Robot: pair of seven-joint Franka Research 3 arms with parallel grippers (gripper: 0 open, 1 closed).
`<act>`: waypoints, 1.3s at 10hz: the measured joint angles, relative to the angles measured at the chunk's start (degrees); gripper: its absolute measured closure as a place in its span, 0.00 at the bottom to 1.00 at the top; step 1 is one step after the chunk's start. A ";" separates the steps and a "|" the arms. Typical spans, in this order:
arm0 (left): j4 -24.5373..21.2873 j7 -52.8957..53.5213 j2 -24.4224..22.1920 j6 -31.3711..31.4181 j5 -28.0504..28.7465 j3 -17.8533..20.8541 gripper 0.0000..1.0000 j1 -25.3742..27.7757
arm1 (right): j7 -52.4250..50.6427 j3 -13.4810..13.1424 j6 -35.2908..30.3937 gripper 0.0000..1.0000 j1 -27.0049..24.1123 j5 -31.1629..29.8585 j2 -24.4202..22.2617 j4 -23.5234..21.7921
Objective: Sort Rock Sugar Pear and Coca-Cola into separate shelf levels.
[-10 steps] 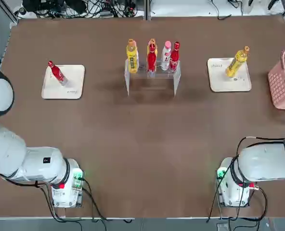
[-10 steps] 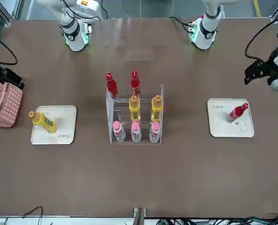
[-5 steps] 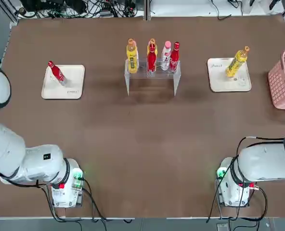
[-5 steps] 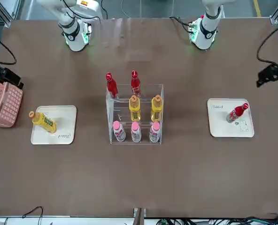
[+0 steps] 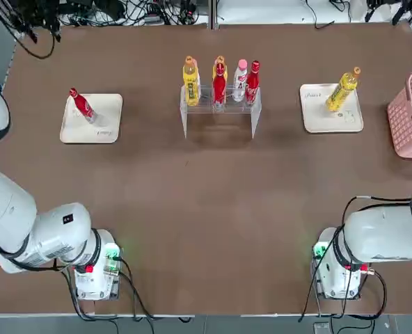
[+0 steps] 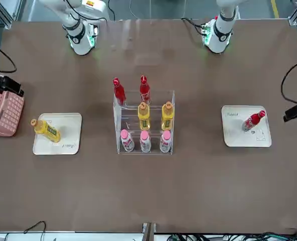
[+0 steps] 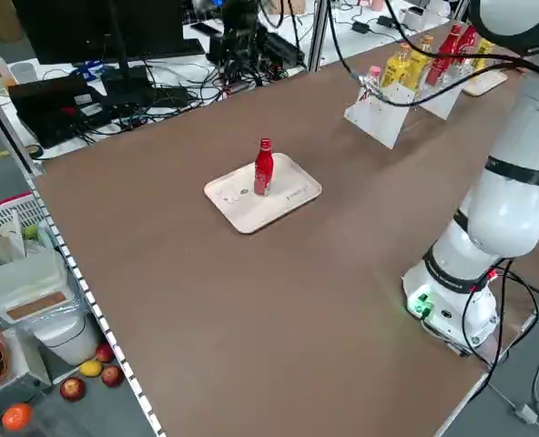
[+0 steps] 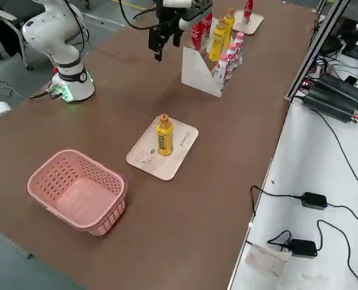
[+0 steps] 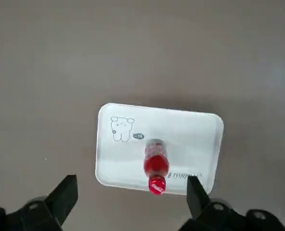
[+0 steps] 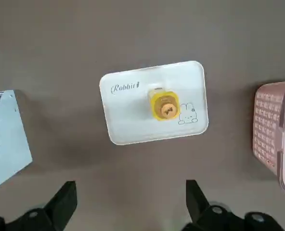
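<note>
Your left gripper [image 9: 132, 179] has swung farther left, its fingers open like the right gripper's [image 10: 132, 182], likely to straddle Coca-Cola [image 9: 156, 166] left and Rock Sugar Pear [image 10: 165, 106] right.

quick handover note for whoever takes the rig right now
Left gripper: open, empty, raised on the left side.
Right gripper: open, empty, raised on the right side.
Coca-Cola: upright on left tray.
Rock Sugar Pear: upright on right tray.
Done: neither tray bottle is shelved.
Left: both onto the clear stand, on separate levels; reds and yellows there already stand in separate rows.
</note>
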 joint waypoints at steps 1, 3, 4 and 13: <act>-2.24 -0.14 -0.06 0.69 0.00 -0.05 0.02 0.04 | -3.41 -0.08 3.90 0.01 -1.24 -0.05 0.09 -3.15; -5.94 -0.55 -0.47 2.56 0.00 -0.31 0.02 -0.01 | -5.89 -0.11 11.17 0.08 -2.02 -0.75 0.21 -9.66; -7.83 -0.57 -0.78 3.85 0.00 -0.31 0.02 0.00 | -5.92 -0.10 14.64 0.10 -2.08 -0.96 0.21 -12.35; -25.97 -1.22 -3.70 21.17 0.01 -0.24 0.17 0.33 | -9.09 -0.12 39.33 0.11 -3.78 -1.11 0.30 -29.77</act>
